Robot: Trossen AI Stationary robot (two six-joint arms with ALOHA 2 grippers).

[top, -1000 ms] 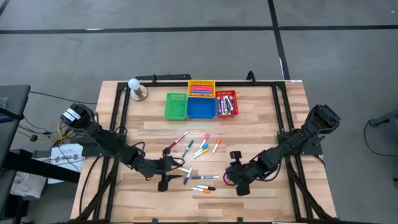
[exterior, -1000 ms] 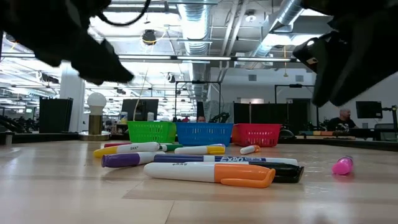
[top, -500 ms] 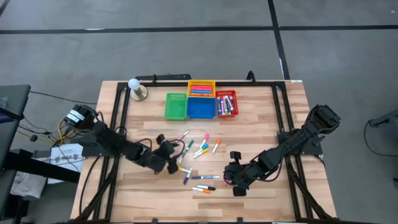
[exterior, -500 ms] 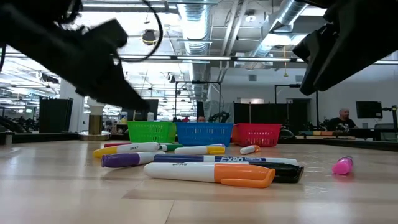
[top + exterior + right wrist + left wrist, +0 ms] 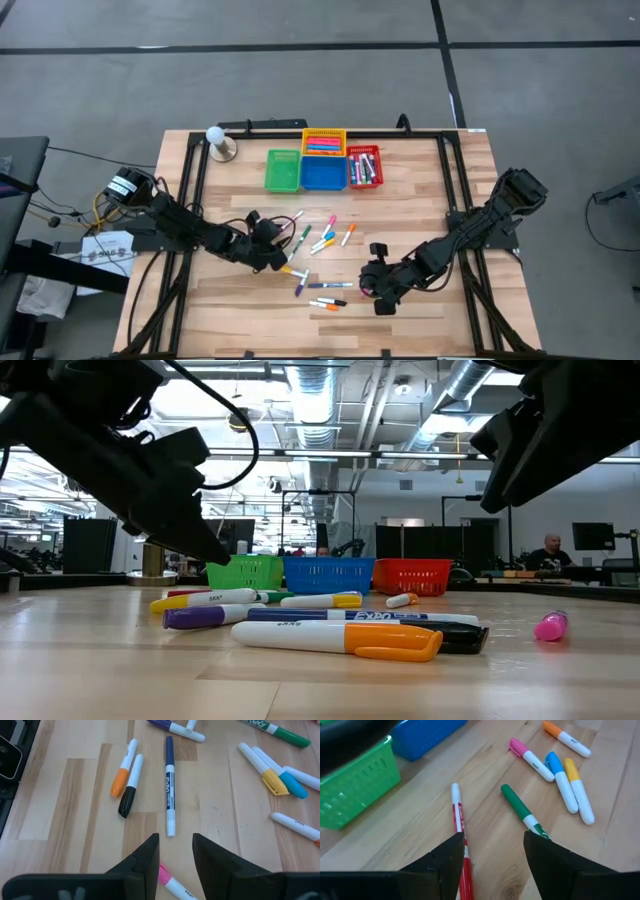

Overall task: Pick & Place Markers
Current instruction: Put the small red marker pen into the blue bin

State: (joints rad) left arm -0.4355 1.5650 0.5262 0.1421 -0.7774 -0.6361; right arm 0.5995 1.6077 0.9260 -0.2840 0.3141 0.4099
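Several markers (image 5: 320,255) lie scattered flat on the wooden table's middle. My left gripper (image 5: 492,855) stands open and slanting down at their left side (image 5: 280,250). Ahead of its fingers lie a red marker (image 5: 456,815) and a green marker (image 5: 519,811). The red one's near end runs under one finger; whether they touch does not show. My right gripper (image 5: 175,852) is open with a narrow gap, to the right of the markers (image 5: 368,290). It hovers over a pink-capped marker (image 5: 171,881) that lies on the table (image 5: 550,625). A blue marker (image 5: 170,785) lies ahead of it.
At the far side stand a green basket (image 5: 283,171), a blue one (image 5: 323,172), a red one (image 5: 365,167) and a yellow one (image 5: 323,141), the last two with markers inside. A white ball on a stand (image 5: 217,142) sits at the far left. Black rails run along both table sides.
My left gripper has swung away from the near edge toward the table's far edge, up to the left side of the scattered markers. It has turned about and now points at the red and green markers. It stays open.
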